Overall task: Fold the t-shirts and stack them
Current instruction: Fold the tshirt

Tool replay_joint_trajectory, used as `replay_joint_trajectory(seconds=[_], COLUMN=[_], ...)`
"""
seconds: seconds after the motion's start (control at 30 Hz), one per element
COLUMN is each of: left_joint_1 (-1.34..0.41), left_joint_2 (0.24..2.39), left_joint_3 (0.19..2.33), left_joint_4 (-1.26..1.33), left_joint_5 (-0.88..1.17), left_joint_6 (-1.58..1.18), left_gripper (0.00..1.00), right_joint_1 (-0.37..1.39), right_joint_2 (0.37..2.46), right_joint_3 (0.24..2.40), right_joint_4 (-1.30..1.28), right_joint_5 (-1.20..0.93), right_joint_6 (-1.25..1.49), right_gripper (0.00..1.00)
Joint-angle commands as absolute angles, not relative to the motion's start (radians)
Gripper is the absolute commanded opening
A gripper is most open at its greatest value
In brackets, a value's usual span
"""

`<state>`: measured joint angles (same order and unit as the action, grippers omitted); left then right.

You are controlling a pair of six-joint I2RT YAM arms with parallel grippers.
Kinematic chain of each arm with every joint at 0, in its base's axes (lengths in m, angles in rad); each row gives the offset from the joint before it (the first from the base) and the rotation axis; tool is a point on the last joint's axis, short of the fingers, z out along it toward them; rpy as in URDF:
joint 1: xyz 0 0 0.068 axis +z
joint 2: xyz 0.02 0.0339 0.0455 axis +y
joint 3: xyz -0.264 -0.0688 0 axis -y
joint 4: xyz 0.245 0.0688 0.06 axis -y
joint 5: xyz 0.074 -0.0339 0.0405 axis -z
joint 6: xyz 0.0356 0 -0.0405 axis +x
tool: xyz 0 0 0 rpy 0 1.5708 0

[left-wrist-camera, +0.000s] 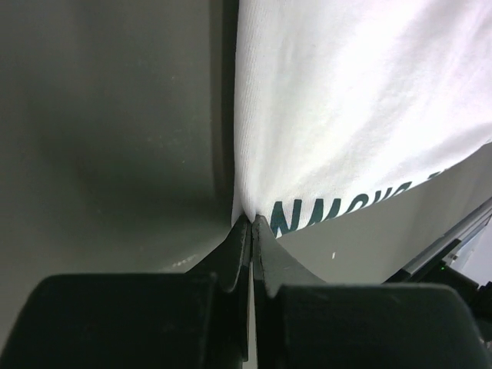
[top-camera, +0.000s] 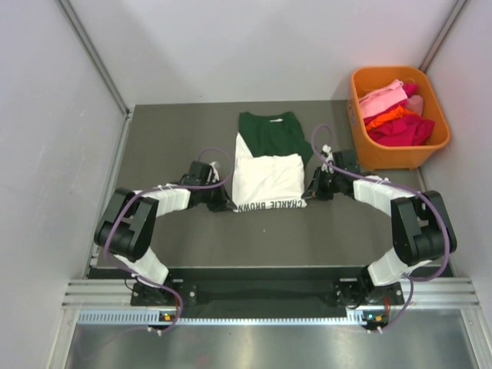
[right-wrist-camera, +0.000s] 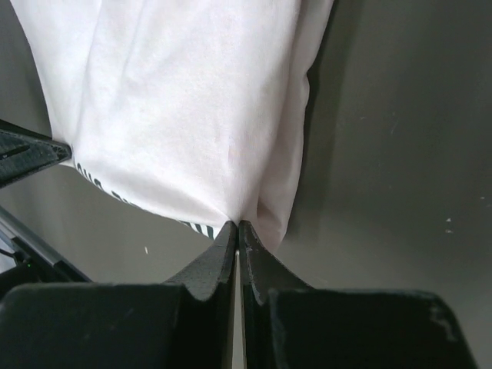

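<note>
"CHARLIE BROWN", in dark capitals, stands along the edge of the cream-white t-shirt (top-camera: 267, 178), between the left fingers (left-wrist-camera: 234, 257) and the right fingers (right-wrist-camera: 257, 261). Just beside the left fingers it reads upside down, probably "BROWN".

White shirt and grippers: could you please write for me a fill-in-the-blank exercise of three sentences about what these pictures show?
1. On the table lies ____ shirt: its white part partly over its green part.
2. The left gripper and the right gripper each pinch a near ____ of the white shirt.
3. The basket of clothes is ____ in colour.

Missing words: one; corner; orange.
</note>
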<state>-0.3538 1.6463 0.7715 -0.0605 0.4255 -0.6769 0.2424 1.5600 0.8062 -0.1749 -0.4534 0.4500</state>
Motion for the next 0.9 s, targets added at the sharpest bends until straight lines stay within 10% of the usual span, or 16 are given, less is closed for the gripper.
replay_joint_trajectory(seconds=[0.0,0.57,0.7,0.87], left_joint_1=[-0.356,-0.383,-0.387,-0.387], left_joint_2=[1.620,1.514,1.488,1.437], left_joint_3=[0.715,0.606,0.598,0.603], left_joint_4=[-0.017,0.005,-0.041,-0.092], left_joint_5=[0.410,0.391,0.368,0.325], left_joint_6=[-0.649,-0.643,-0.641,-0.646], left_gripper=[0.00,0.00,0.13,0.38], right_joint_1=[0.253,0.253,0.252,0.253], right_joint_2=[1.548,1.468,1.434,1.422], right_joint_3=[0.819,0.739,0.723,0.719], right_joint_4=[-0.192,-0.232,-0.239,-0.241], right_joint_5=[-0.423,-0.380,-0.382,-0.385], right_joint_6=[0.423,0.397,0.393,0.387], right_gripper=[0.00,0.04,0.46,0.59])
